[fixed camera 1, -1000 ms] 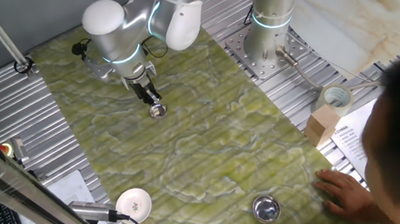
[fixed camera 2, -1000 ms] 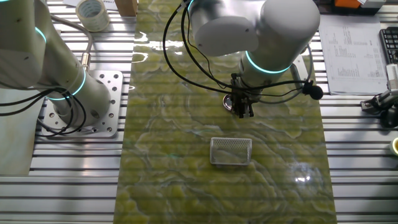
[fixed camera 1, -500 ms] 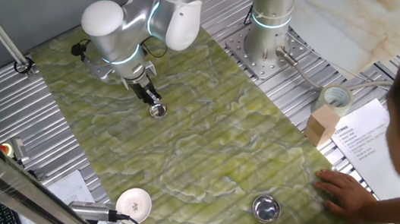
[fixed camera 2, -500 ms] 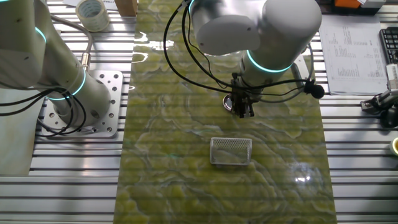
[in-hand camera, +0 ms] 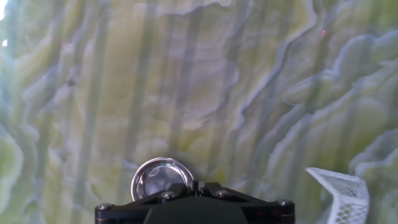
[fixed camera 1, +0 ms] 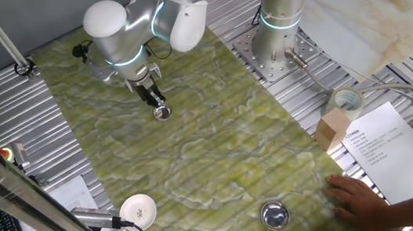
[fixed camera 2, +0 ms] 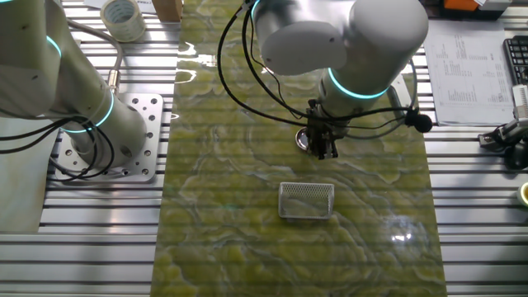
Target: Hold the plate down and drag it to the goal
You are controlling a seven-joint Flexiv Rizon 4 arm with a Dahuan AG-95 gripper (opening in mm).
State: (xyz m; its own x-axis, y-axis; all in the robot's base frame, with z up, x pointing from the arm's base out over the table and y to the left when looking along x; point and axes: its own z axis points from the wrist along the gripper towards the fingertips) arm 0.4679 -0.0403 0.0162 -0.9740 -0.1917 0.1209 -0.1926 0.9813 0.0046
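Since a second ago, almost nothing has shifted: gripper [fixed camera 1: 159,104] and plate [fixed camera 1: 163,114] sit a touch further up the green marbled mat [fixed camera 1: 219,153]. Its tip presses on the plate's near edge [in-hand camera: 161,178]. The fingers are together. A mesh basket [fixed camera 2: 307,200] lies nearby.

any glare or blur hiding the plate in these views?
One fixed view: plate sharp, bright highlights. The other fixed view: gripper mostly hides it, with glare streaks on the mat farther up. Hand view: plate clear, reflective, lower edge behind the gripper body.
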